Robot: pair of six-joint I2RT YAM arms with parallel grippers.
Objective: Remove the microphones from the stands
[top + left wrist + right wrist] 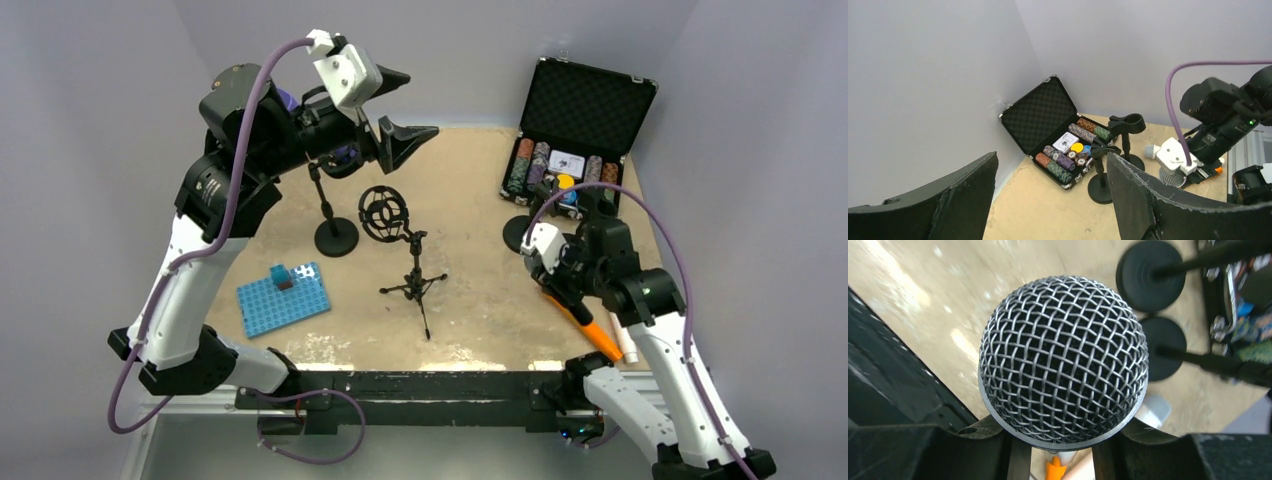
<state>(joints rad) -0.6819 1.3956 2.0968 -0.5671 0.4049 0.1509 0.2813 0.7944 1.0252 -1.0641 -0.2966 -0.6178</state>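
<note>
My right gripper (1063,442) is shut on the microphone (1063,360), whose silver mesh head fills the right wrist view between the two black fingers. In the left wrist view the same mesh head (1170,176) sits under the right wrist's white camera block, apart from two black round-base stands (1100,172) (1127,131) whose clips are empty. From above, the right gripper (556,283) hangs low at the table's right side, just in front of one stand base (518,232). My left gripper (420,103) is raised high at the back left, open and empty.
An open black case of poker chips (575,140) stands at the back right. A tripod stand with a shock mount (410,270) and another round-base stand (335,235) occupy the middle. A blue brick plate (283,298) lies front left. An orange microphone (590,330) is held up front right.
</note>
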